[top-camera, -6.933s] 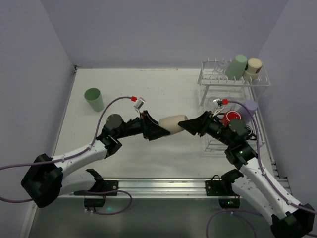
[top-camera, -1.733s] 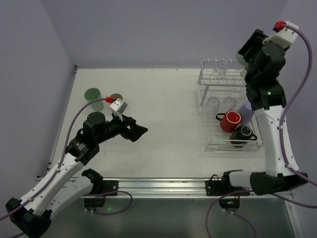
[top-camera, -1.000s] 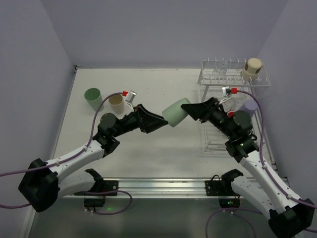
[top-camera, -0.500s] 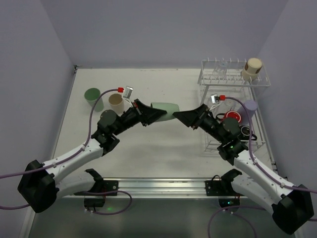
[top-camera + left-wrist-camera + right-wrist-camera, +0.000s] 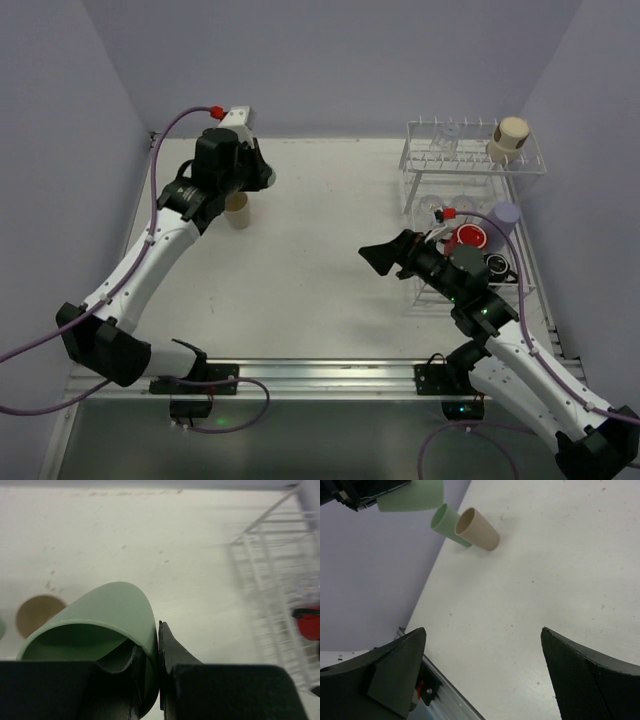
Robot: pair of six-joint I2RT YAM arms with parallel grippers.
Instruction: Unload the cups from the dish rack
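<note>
1. Left wrist view: the left gripper (image 5: pixel 150 642) is clamped on the rim of a pale green tumbler (image 5: pixel 100 615). One finger (image 5: pixel 117 670) sits inside the mouth and the other presses the outer wall, so the wall is pinched between them.
2. The tumbler is tilted on its side in that grip, held in the air above the table (image 5: pixel 150 540). A beige tumbler (image 5: pixel 37 615) stands mouth up below it, to the left.
3. Top external view: the left arm is raised over the far left of the table.
4. Right wrist view: the right gripper (image 5: pixel 482 632) has its fingers spread wide and empty, above bare table.
5. In the same view, a second green tumbler (image 5: pixel 447 525) stands just beside the beige one.
6. Top external view: the right gripper sits left of the dish rack (image 5: pixel 412 165).
7. On the rack's upper tier is a second beige tumbler (image 5: pixel 510 138).
8. On the lower tier are a red mug (image 5: pixel 468 238), a black mug (image 5: pixel 495 266) and a lavender tumbler (image 5: pixel 507 214).
</note>
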